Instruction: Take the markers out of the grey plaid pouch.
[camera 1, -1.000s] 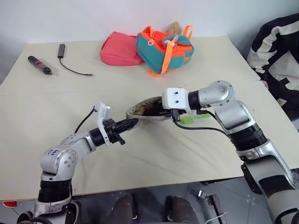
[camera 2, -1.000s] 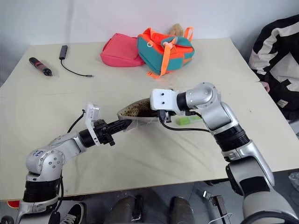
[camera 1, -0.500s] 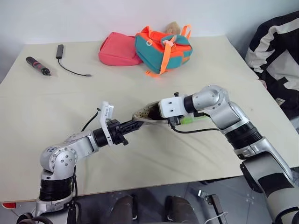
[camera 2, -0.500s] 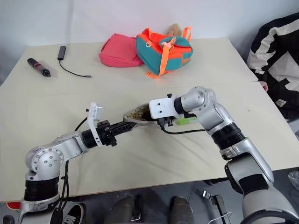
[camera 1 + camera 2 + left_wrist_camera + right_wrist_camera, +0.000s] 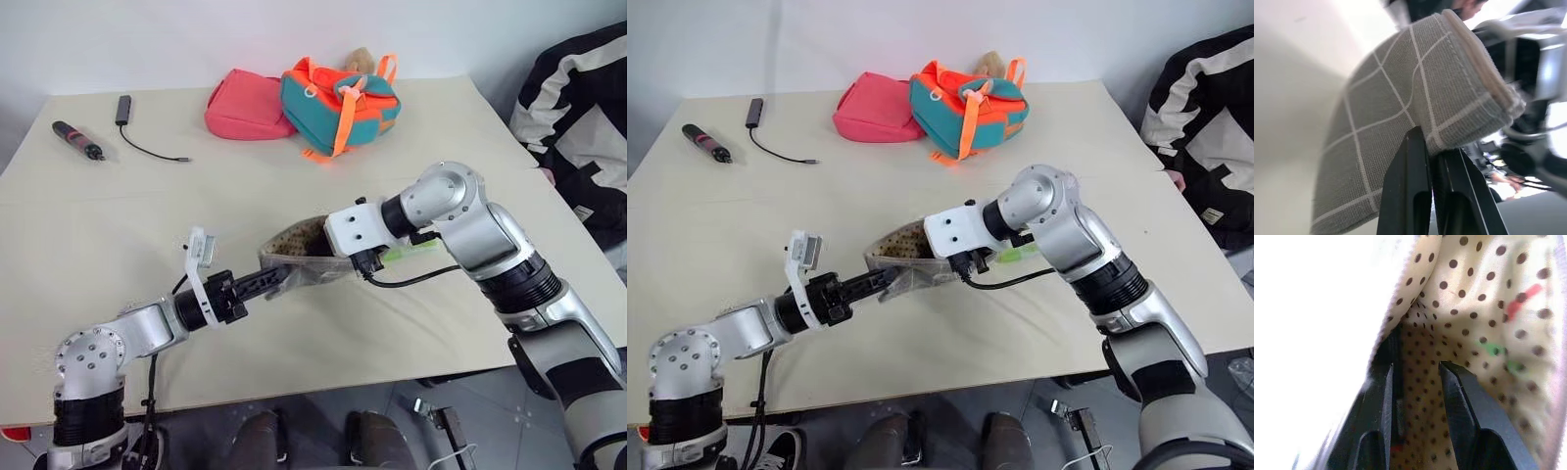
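the flat grey plaid fabric pouch with white grid lines (image 5: pixel 299 257) is held just above the table's middle, its near-left edge clenched in the left gripper (image 5: pixel 1436 147), while the right gripper (image 5: pixel 1415 377), slightly parted and grasping nothing visible, is pushed into the dotted lining. the pouch is judged soft, light and floppy, best pinched at the stitched rim; a light green marker (image 5: pixel 409 251) is seen just right of it. the cream tabletop (image 5: pixel 147 215) is flat, with a pink pouch (image 5: pixel 243 104) and a teal-and-orange bag (image 5: pixel 338 101) at the far edge.

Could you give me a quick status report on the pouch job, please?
Left gripper shut on grey plaid pouch edge. Right gripper inside pouch mouth, fingers apart, gripping nothing visible. Green marker on table behind right arm.
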Controlling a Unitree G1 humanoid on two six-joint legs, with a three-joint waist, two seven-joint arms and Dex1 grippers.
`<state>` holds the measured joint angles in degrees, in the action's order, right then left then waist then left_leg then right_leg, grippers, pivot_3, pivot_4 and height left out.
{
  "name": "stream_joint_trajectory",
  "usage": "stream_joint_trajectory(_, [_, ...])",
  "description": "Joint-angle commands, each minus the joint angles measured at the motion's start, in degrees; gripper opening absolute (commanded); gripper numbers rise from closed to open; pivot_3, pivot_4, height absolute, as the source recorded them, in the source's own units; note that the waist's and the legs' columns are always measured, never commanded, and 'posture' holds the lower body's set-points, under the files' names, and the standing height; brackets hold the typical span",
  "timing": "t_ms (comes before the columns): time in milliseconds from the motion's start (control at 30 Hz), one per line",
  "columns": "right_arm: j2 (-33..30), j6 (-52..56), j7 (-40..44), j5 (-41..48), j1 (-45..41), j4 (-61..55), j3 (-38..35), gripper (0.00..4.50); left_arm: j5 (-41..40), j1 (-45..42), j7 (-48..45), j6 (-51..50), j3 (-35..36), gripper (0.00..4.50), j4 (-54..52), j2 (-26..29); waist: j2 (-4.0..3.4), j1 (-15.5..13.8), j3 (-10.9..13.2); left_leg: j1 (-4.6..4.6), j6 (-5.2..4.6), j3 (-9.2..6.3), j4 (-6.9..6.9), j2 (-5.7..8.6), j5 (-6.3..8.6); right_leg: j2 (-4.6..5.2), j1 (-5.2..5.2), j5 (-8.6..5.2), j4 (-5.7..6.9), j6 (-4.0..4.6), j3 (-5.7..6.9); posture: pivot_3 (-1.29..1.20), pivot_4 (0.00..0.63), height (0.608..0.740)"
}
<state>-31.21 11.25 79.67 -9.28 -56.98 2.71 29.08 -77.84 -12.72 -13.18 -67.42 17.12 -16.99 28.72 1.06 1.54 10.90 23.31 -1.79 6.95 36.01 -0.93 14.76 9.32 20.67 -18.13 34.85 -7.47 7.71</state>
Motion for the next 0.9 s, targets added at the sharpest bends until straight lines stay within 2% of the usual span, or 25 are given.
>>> stream_joint_trajectory(33, [2.5, -2.9, -2.1, -2.5, 1.7, 2.8, 3.4, 1.54, 4.9, 0.5, -3.0, 2.9, -1.3, 0.0, -0.2, 2.1, 0.0, 0.0, 0.0, 0.01, 0.04, 0.0, -0.01, -0.02, -0.01, -0.02, 0.02, -0.01, 0.0, 0.01, 0.0, 0.0, 0.15, 0.74])
stream_joint_trajectory(100, [3.3, -4.2, -2.8, -3.8, 2.4, 4.5, 4.5, 1.54, 8.8, 1.2, -4.8, 4.6, -2.6, 0.0, -0.1, 3.2, 0.0, 0.0, 0.0, 0.01, 0.05, 0.05, -0.04, 0.0, -0.01, -0.02, 0.06, -0.01, 0.02, 0.02, 0.01, 0.0, 0.15, 0.74])
stream_joint_trajectory(467, [6.7, -9.7, -8.0, -6.0, 0.0, 10.4, 3.9, 1.54, 8.7, 1.3, -5.6, 5.4, -1.9, 0.0, 0.4, 1.6, 0.0, 0.1, 0.0, 0.0, 0.1, 0.09, -0.05, -0.05, -0.02, -0.02, 0.13, -0.03, 0.1, 0.05, -0.05, 0.0, 0.15, 0.74])
stream_joint_trajectory(900, [8.9, -10.6, -11.5, -14.5, -1.0, 17.9, 6.9, 1.54, 9.2, 0.9, -5.3, 5.3, -3.5, 0.0, -0.9, 0.2, 0.0, 0.2, 0.0, -0.02, 0.12, 0.09, -0.04, -0.05, -0.03, -0.02, 0.13, -0.02, 0.14, 0.05, -0.06, 0.0, 0.15, 0.74])
